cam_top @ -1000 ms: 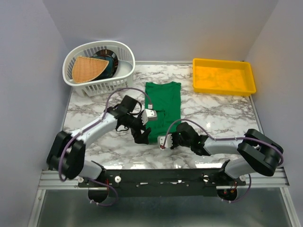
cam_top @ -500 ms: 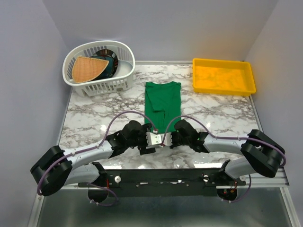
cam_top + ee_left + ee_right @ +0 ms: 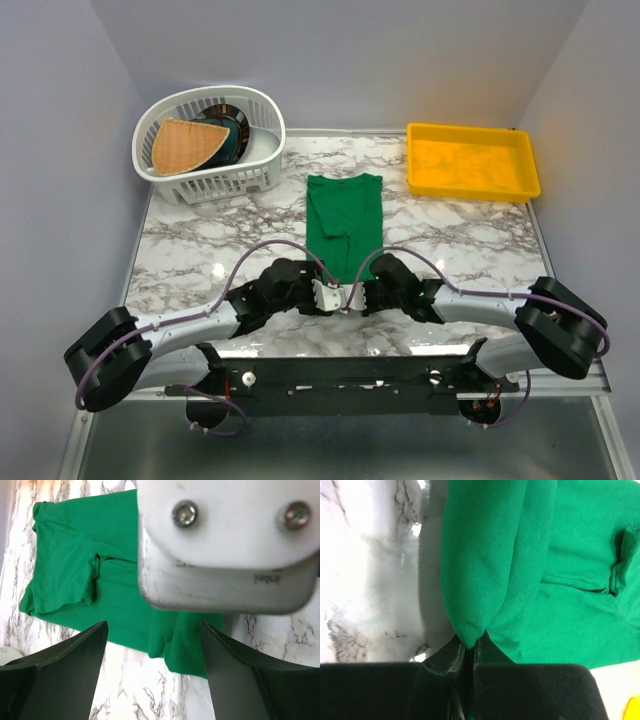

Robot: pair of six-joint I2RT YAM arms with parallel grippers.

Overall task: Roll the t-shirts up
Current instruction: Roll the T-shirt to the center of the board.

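Observation:
The emerald-green t-shirt lies folded into a long strip in the middle of the marble table. My right gripper is shut on its near end; in the right wrist view a bunched fold of the t-shirt is pinched between the jaws. My left gripper sits right beside it, open, with its fingers astride the near corner of the t-shirt and bare marble between them. A white block with two screws hides part of the shirt there.
A white laundry basket with a tan item and dark items stands at the back left. A yellow tray stands at the back right. Marble tabletop lies either side of the shirt, with walls close on both sides.
My left arm has turned and shifted a little at the shirt's near end, beside the right gripper, and its jaws have narrowed a little. The right gripper stays clamped on the fabric.

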